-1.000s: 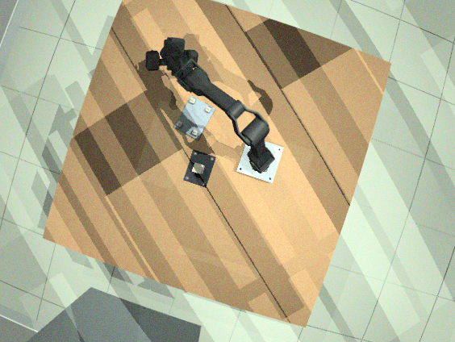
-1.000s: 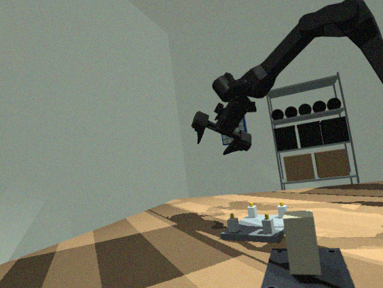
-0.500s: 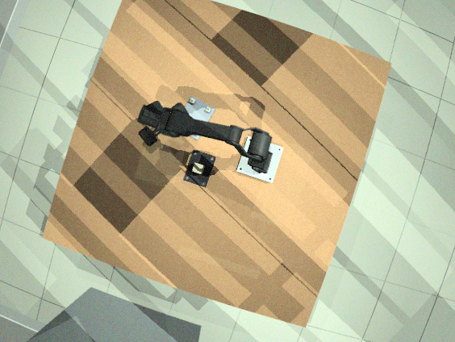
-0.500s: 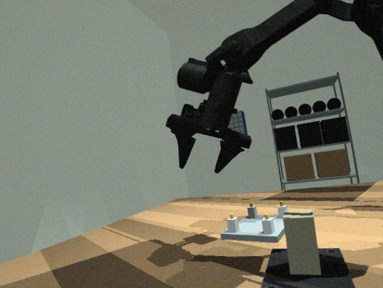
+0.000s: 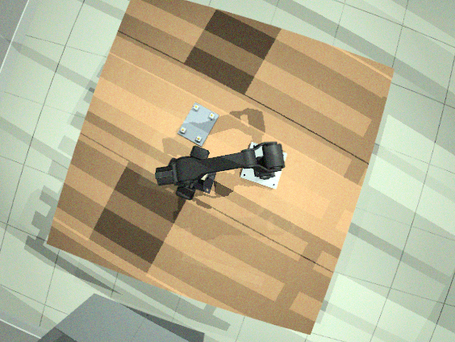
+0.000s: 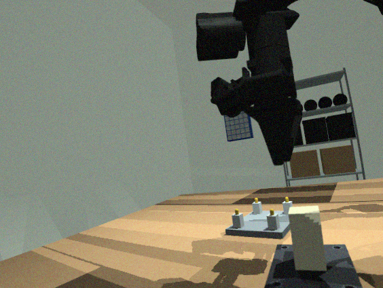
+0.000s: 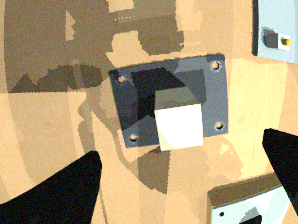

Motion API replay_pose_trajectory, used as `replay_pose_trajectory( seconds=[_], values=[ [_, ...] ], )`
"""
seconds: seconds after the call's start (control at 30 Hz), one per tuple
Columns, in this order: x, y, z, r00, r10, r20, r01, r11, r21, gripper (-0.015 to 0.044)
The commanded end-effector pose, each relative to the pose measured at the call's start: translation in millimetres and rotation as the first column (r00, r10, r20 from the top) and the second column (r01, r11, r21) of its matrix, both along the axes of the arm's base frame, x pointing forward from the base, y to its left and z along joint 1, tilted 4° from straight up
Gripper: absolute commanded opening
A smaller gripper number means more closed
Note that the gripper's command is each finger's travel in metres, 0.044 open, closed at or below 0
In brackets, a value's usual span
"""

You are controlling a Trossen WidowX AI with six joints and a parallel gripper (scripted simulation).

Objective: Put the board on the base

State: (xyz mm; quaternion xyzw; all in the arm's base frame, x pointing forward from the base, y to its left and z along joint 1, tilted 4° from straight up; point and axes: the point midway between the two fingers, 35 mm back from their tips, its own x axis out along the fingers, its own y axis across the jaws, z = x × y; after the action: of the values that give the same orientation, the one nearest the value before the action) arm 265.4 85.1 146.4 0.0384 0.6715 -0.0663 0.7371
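Board (image 5: 207,187) (image 6: 340,261) (image 7: 215,95) lies flat on the table (image 5: 262,262) (image 6: 136,248) (image 7: 40,140), handle side up, near the grey base (image 5: 198,123) (image 6: 252,225) (image 7: 277,20) and apart from it. From the top we see only part of it, because the arm (image 5: 223,163) (image 6: 271,44) covers the rest. The wrist view gives us its whole outline, with all four corner holes and the pale square handle (image 5: 205,177) (image 6: 309,239) (image 7: 180,127) standing between them.

Our gripper (image 5: 193,173) (image 6: 282,161) (image 7: 185,149) is spread wide and holds nothing. From the wrist we see its two dark fingers well apart, one toward each side of the handle; from outside they overlap into a single wedge pointing down, above the table. The top view hides the fingertips from us.

Both the top and exterior views show us four posts with gold-tipped pins on the base, while the wrist view catches just one corner of it, with one pin. The top and wrist views also show us the white plate (image 5: 274,183) (image 7: 220,212) under the arm. Only the exterior view shows us the metal shelf (image 6: 355,126) behind.
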Motion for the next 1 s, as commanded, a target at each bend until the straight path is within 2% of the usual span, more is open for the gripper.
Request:
replay_pose_trajectory(
  seconds=[0.0, 0.13, 0.27, 0.97],
  values=[
    [-14.5, 0.9, -1.1, 0.999, 0.029, -0.042, -0.029, 1.0, -0.011, 0.044],
    [-14.3, 0.8, -3.1, 0.999, 0.029, -0.042, -0.029, 1.0, -0.011, 0.044],
    [-12.8, -1.0, -34.1, 0.999, 0.029, -0.041, -0.029, 1.0, -0.011, 0.044],
    [-11.5, -2.8, -64.9, 0.999, 0.03, -0.042, -0.03, 0.999, -0.011, 0.044]
  ],
)
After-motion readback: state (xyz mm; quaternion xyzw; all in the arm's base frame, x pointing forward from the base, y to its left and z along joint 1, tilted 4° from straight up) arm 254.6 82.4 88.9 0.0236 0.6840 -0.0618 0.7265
